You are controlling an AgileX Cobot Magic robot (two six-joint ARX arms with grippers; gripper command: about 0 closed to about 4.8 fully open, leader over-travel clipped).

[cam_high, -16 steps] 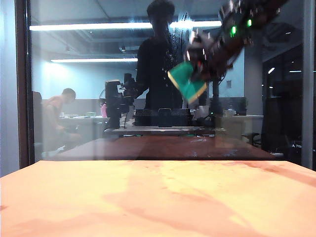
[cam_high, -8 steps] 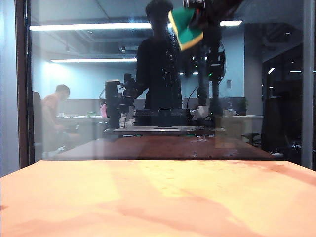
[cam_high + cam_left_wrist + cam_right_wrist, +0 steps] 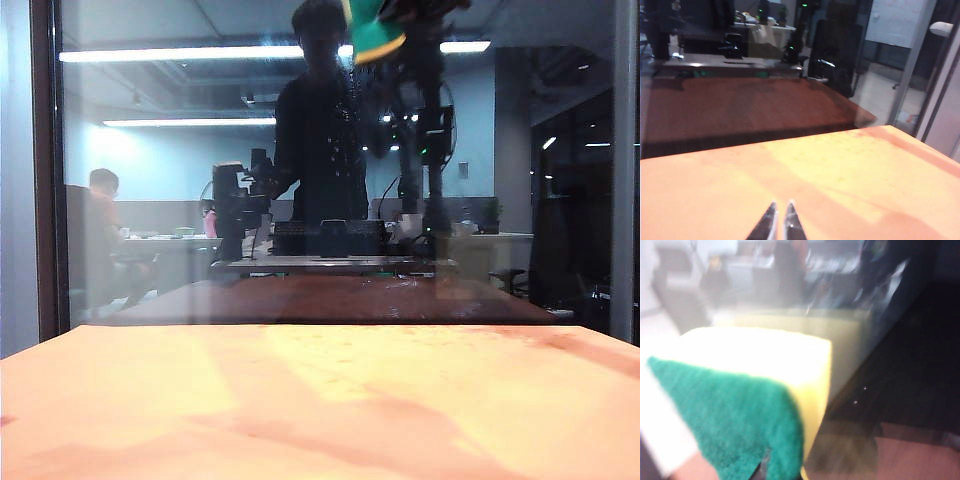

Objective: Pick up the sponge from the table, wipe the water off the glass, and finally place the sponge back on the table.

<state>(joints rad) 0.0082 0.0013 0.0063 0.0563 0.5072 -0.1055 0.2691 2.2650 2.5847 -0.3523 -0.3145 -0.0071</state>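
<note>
Wiping the glass (image 3: 180, 180): right gripper (image 3: 398, 18) fingers clamped on sponge (image 3: 374, 32) up high, next needing downward strokes over water (image 3: 350, 110); left gripper (image 3: 779, 220) closed above worktop (image 3: 300, 400).

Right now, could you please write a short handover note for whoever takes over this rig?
Right gripper: shut on the sponge, high at the top edge of the glass.
Left gripper: shut, empty, low over the table.
Water: droplets show on the pane just below the sponge.
Done: sponge picked up and raised to the glass.
Left: wipe the droplets off, then set the sponge back on the table.
</note>
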